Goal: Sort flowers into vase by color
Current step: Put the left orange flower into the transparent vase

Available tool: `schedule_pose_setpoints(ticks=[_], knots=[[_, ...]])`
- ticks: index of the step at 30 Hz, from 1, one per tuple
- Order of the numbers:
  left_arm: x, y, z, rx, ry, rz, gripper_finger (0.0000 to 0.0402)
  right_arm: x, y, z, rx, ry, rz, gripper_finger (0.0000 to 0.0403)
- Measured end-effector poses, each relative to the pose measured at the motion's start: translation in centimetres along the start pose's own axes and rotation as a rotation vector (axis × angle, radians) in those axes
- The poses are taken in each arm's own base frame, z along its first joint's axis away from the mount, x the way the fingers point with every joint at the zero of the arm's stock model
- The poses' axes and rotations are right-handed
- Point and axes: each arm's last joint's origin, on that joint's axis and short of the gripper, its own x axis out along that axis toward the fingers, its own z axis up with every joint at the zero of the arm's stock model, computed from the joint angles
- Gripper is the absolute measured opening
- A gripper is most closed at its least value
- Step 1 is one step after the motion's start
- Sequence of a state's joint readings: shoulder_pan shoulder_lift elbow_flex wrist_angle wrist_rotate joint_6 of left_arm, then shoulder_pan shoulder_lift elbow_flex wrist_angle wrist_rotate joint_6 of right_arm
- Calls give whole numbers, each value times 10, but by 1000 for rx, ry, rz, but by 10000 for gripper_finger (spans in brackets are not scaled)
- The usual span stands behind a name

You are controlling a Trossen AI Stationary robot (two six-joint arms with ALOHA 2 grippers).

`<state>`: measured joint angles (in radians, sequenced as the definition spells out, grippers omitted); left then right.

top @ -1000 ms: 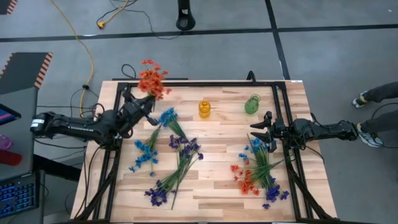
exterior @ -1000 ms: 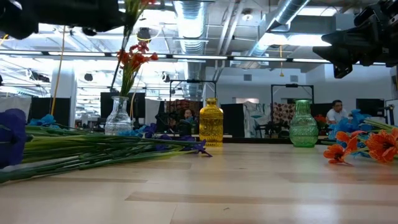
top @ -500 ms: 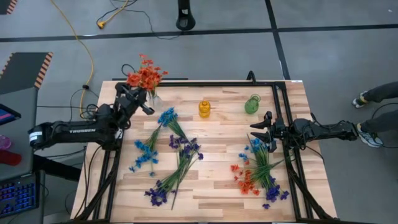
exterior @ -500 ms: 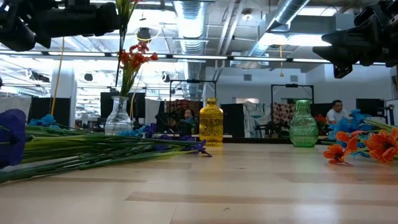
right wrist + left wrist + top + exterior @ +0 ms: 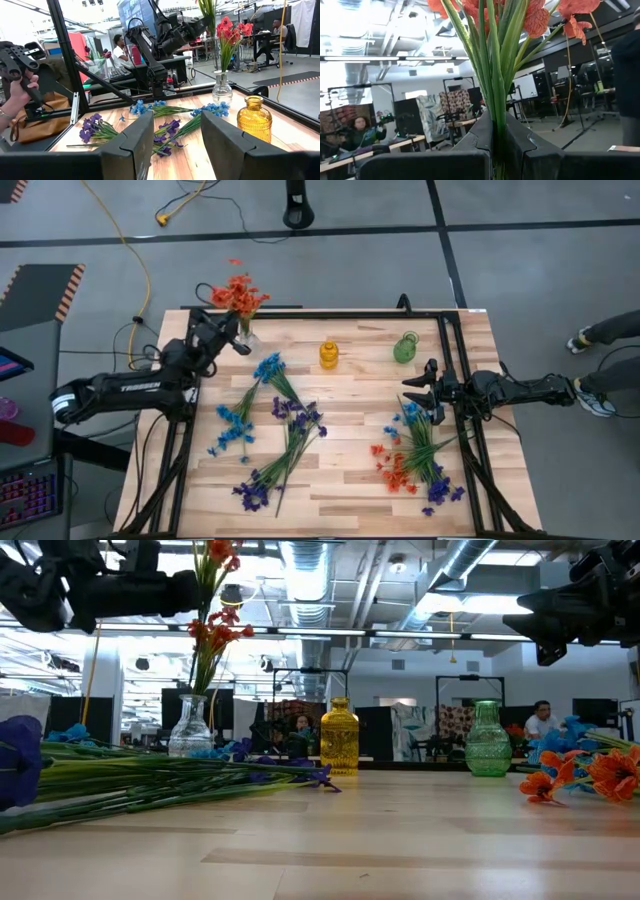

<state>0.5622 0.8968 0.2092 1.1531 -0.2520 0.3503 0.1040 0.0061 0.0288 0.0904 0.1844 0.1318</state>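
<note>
Bright overhead ceiling lights (image 5: 310, 565) — glare, soft shadows.

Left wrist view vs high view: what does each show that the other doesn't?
Only the left wrist view: the left gripper shut on green stems of the orange-red flower sprig, and the room behind.

Only the high view: the yellow glass vase, green glass vase, clear glass vase, blue and purple sprigs on the wooden table, and the open right gripper.

Both: the orange-red blossoms.

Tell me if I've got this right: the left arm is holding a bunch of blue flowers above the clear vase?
Not quite: the flowers in the left gripper are orange-red, not blue, as the high view shows. They do hang above the clear vase.
</note>
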Motion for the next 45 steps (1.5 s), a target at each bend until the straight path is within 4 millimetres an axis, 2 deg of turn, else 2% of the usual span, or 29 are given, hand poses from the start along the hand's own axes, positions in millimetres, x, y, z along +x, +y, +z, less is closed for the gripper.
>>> schedule_pose_setpoints(ticks=[12, 25, 34, 45], knots=[[8, -4, -24, -12, 100, -7, 3, 0, 0, 0, 0, 0, 0, 191], [8, -5, -28, 3, 128, -4, 3, 0, 0, 0, 0, 0, 0, 191], [7, -2, -30, 11, 177, 110, 37, 0, 0, 0, 0, 0, -1, 191], [7, -4, -32, -19, 202, 100, 95, 0, 0, 0, 1, 0, -1, 191]])
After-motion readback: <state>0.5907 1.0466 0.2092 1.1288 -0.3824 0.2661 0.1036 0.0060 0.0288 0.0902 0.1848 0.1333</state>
